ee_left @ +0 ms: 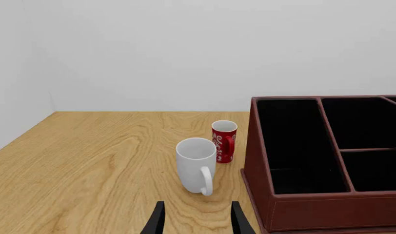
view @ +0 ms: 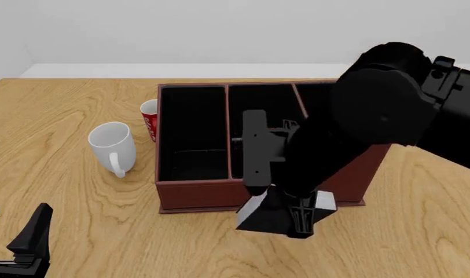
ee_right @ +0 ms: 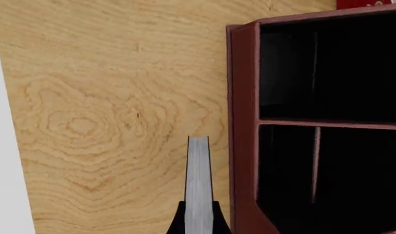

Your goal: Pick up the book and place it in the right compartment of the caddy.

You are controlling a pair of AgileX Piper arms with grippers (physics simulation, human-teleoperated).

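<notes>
right gripper (ee_right: 199, 220) clamps the book (ee_right: 198, 183) just in front of the caddy (view: 190, 196); left gripper (ee_left: 194, 218) rests apart, holding nothing.

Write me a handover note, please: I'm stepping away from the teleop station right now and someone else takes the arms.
Right gripper: shut on the book, held edge-on just outside the caddy's near wall, at its front in the front view.
Left gripper: open, holding nothing, parked on the table's left, facing the white mug and the red mug.
Done: book grasped, apparently lifted.
Left: carry it over the right compartment, mostly hidden behind the right arm in the front view, lower it in and release. All compartments in view look empty.
</notes>
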